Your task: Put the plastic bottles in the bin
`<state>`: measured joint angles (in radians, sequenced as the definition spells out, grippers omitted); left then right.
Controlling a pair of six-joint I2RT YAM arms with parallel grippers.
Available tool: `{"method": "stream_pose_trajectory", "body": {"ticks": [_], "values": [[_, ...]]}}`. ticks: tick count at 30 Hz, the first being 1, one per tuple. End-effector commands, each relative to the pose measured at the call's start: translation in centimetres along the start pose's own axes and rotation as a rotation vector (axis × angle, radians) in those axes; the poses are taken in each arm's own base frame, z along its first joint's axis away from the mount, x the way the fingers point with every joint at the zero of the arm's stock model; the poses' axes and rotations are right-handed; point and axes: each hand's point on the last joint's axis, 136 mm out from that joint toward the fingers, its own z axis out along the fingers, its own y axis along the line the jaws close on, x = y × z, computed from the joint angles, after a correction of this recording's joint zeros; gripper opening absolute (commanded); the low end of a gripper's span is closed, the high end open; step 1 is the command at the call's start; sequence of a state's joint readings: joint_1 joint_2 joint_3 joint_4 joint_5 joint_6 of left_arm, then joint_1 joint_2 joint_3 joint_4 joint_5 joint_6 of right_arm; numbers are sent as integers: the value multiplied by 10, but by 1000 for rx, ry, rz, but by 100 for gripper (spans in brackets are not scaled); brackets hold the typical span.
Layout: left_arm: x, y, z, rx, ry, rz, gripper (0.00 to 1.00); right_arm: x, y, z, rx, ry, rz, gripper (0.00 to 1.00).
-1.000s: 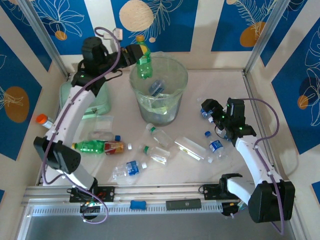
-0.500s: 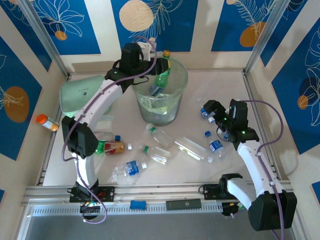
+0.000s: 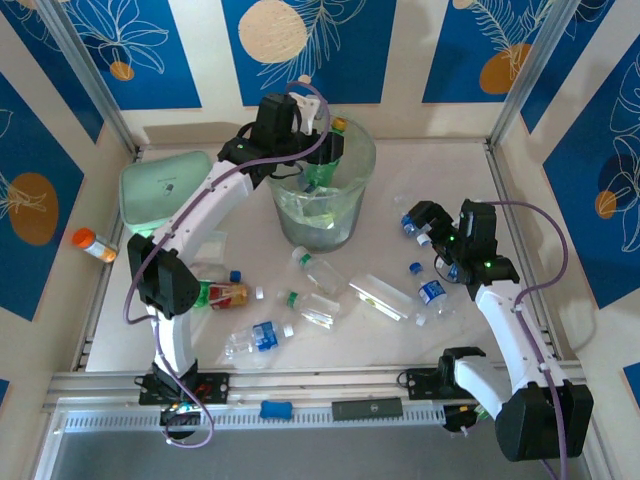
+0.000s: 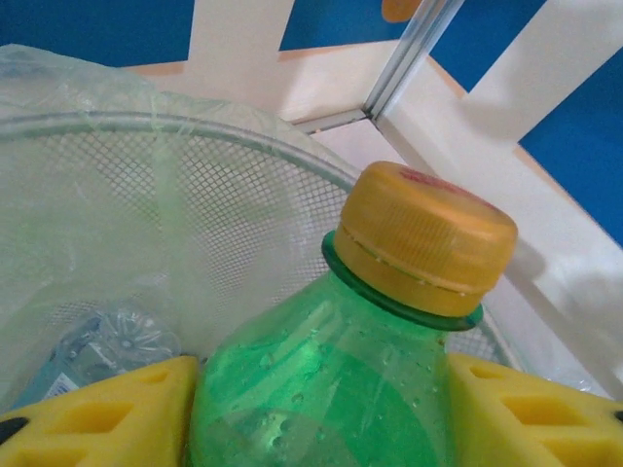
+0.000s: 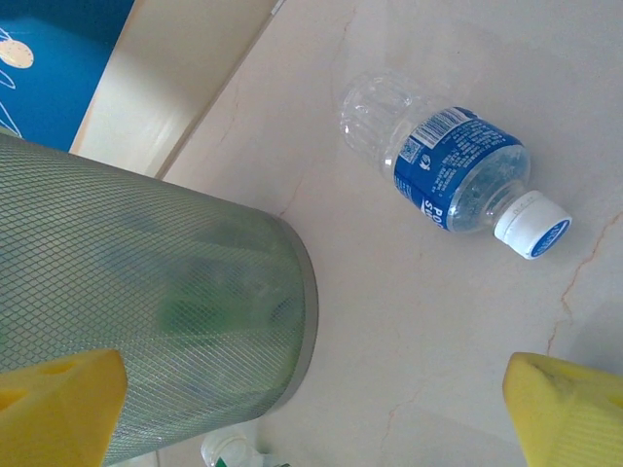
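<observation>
We note left pincer [image 4: 317, 413] clasping green bottle [image 4: 331, 360], bin [image 4: 146, 195] beneath it; right pincer [image 5: 311, 397] wide apart, blue-labelled bottle [image 5: 458, 180] on tabletop [image 5: 428, 331] just ahead

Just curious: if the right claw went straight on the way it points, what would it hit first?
The right gripper would likely meet bare table first, between the bin and the blue-labelled bottle, though depth is unclear.

Arms [image 3: 200, 215] of white links, black joints, purple cables; yellow pincer pads [image 4: 97, 418].
</observation>
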<state>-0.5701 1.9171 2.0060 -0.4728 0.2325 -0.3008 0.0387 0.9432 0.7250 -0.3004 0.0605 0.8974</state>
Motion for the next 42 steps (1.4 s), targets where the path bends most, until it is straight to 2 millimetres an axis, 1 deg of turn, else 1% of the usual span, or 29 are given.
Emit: {"method": "stream_pose_trajectory", "body": {"ticks": [1,5,8,12,15,18,19,23,27,30,33,35,39,42], "values": [[-22,-12,-19,6,-55,37,68,-6,8,-1,-21,-13,-7,99],[-30,-20,-30,23,-76,44,79,-6,9,0,-22,-9,-7,99],[-38,-25,-42,31,-97,53,87,-6,11,1,-27,-5,-8,100],[-46,-30,-62,18,-121,75,93,-5,13,3,-28,-1,-11,100],[-50,-28,-83,-27,-136,102,96,-3,13,6,-28,3,-10,100],[-50,-21,-104,-92,-154,130,100,-2,13,9,-27,9,-13,100],[-49,-18,-110,-112,-159,135,100,-2,13,10,-26,13,-16,99],[-40,1,-132,-208,-175,120,100,-5,13,16,5,30,-73,99],[-31,30,-155,-329,-230,66,100,-18,17,16,73,43,-201,99],[-23,55,-171,-372,-306,-35,100,-28,18,19,131,75,-289,99],[-9,87,-182,-395,-383,-190,100,-34,13,29,203,124,-351,99],[7,105,-183,-406,-413,-285,100,-38,9,38,241,160,-375,99],[31,120,-175,-414,-421,-351,100,-39,4,60,284,261,-417,99],[53,127,-160,-418,-361,-388,100,-39,1,78,314,338,-456,99]]}}
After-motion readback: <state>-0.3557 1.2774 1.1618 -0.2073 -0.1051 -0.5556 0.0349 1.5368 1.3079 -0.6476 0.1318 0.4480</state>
